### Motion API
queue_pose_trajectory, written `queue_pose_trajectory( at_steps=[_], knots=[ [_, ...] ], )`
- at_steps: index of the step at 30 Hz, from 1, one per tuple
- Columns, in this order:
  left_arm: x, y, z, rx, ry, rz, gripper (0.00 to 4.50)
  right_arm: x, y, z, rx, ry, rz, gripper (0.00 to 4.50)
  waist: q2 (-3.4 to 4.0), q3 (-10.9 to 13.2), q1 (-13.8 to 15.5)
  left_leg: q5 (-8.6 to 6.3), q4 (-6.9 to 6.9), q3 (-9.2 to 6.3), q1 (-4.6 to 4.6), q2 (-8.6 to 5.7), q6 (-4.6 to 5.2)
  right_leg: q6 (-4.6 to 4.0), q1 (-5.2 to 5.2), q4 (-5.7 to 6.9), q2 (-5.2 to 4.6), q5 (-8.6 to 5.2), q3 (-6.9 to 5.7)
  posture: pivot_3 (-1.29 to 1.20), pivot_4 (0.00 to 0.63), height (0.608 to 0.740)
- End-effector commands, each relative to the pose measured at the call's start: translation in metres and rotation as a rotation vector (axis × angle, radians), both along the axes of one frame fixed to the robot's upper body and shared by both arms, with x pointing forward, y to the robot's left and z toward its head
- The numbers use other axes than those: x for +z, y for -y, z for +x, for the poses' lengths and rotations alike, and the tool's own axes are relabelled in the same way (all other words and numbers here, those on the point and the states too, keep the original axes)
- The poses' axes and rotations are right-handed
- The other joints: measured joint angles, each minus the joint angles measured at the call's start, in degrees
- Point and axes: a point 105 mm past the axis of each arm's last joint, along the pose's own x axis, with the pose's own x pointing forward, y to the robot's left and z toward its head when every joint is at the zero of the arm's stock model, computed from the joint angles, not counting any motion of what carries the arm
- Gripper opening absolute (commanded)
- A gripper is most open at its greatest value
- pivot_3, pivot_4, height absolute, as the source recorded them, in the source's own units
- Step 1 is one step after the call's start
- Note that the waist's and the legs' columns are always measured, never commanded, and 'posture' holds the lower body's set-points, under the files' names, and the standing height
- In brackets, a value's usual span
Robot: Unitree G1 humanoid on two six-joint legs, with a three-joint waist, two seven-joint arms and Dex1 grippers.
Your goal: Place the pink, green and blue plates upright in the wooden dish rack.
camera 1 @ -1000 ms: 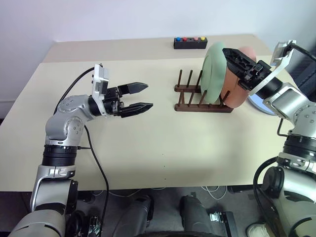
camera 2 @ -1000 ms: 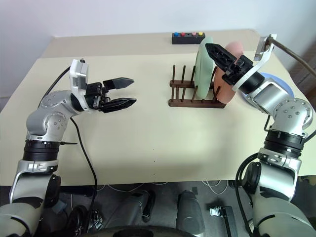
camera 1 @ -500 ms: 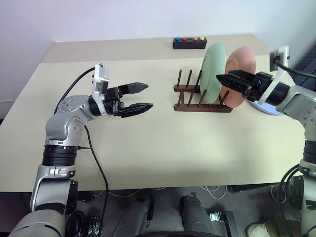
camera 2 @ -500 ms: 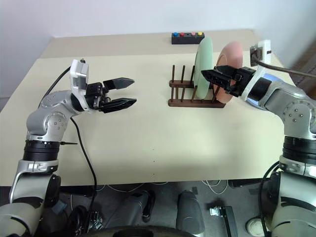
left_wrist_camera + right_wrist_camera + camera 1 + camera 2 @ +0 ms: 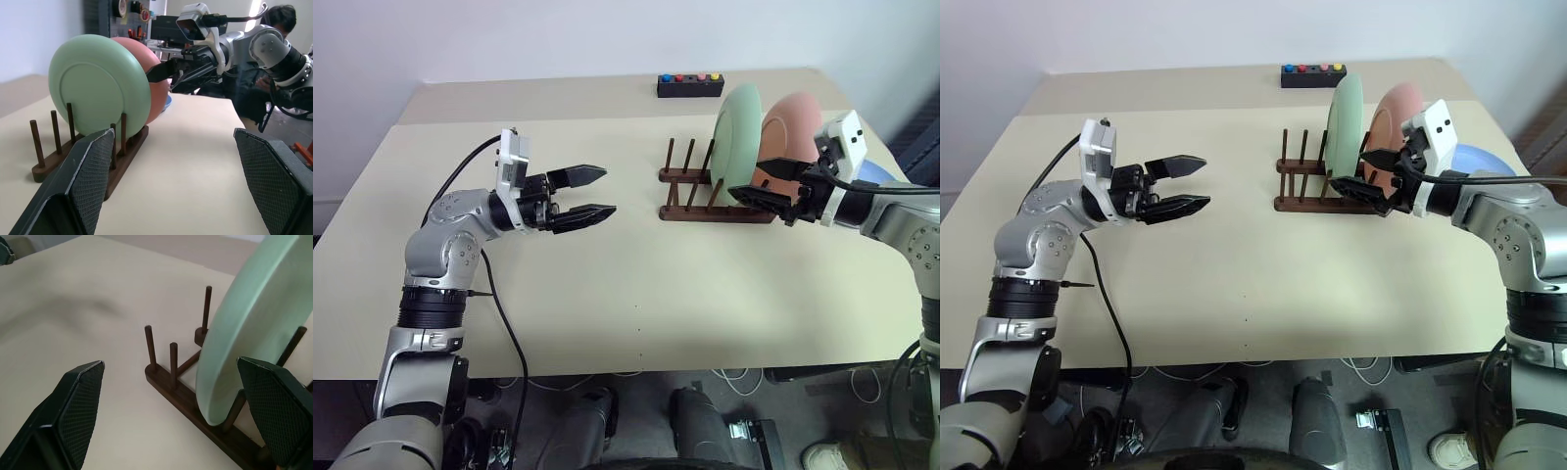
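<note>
Two plates are standing upright in the wooden rack (image 5: 715, 201): the green plate (image 5: 736, 142) and, just behind it, the pink plate (image 5: 790, 122). One blue plate (image 5: 1479, 160) is lying flat on the table (image 5: 607, 284) beyond the rack, partly hidden by the right arm. The right gripper (image 5: 766, 182) is hovering beside the standing plates, fingers spread wide, gripping nothing. The left gripper (image 5: 592, 192) is hanging over bare table well apart from the rack, fingers wide and empty. One black button box (image 5: 690, 85) is sitting near the far edge.

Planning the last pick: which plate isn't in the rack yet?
The blue plate, lying flat on the table behind the right gripper; the green and pink ones stand in the rack.
</note>
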Motion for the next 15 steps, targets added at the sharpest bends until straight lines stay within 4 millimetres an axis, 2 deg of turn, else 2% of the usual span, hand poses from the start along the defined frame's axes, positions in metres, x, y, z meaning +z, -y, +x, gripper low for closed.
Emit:
queue_pose_trajectory(
  at_steps=[1,3,8,15],
  knots=[
    [0.011,0.000,0.000,0.002,0.056,-0.001,4.04,0.009,-0.004,-0.001,0.007,0.067,-0.031,3.58,0.00,0.0,0.0,0.00,0.00,0.00,0.00,0.00,0.00,0.00,0.00,0.00,0.00,0.00,0.00,0.00,0.150,0.740],
    [0.011,0.000,0.000,0.001,0.055,-0.001,4.04,0.005,-0.006,0.000,0.006,0.061,-0.037,2.69,0.00,0.0,0.0,0.00,0.00,0.00,0.00,0.00,0.00,0.00,0.00,0.00,0.00,0.00,0.00,0.00,0.150,0.740],
    [0.012,0.000,0.000,0.004,0.057,0.003,4.04,-0.001,-0.005,0.007,-0.024,0.069,-0.057,0.06,0.00,0.0,0.0,0.00,0.00,0.00,0.00,0.00,0.00,0.00,0.00,0.00,0.01,0.00,0.00,0.00,0.150,0.740],
    [0.011,-0.001,0.000,0.012,0.055,0.004,4.04,-0.004,-0.007,0.012,-0.033,0.059,-0.039,0.02,0.00,0.0,0.0,0.00,0.01,0.00,0.00,0.00,0.00,0.00,0.00,0.00,0.01,0.00,0.00,0.00,0.150,0.740]
  ],
)
